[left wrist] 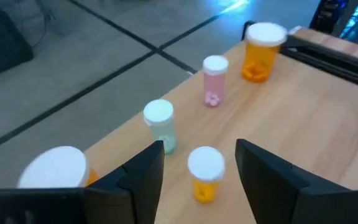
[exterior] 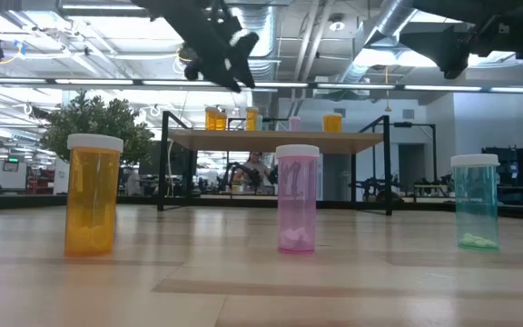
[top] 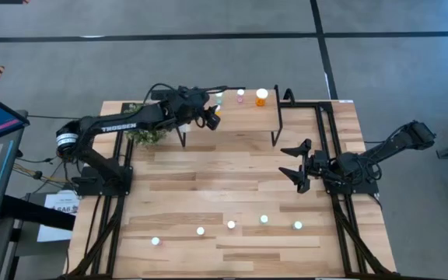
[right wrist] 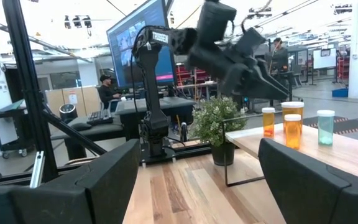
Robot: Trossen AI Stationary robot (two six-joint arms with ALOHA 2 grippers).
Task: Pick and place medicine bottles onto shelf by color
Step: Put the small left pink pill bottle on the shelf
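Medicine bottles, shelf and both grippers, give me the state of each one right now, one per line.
Left gripper: open above the shelf, fingers either side of a small orange bottle, not gripping it.
Small orange bottle: upright on the shelf, capped.
Right gripper: open, empty, over the table.
Shelf: carrying upright bottles near its far edge.
Table bottles: five, upright, capped, in a loose row near the front.

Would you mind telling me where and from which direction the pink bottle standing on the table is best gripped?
Grip the pink bottle across its straight cylindrical body, just below the wider white cap, coming from above. It stands upright, clear of the orange bottle and green bottle beside it, so fingers probably fit on both sides.
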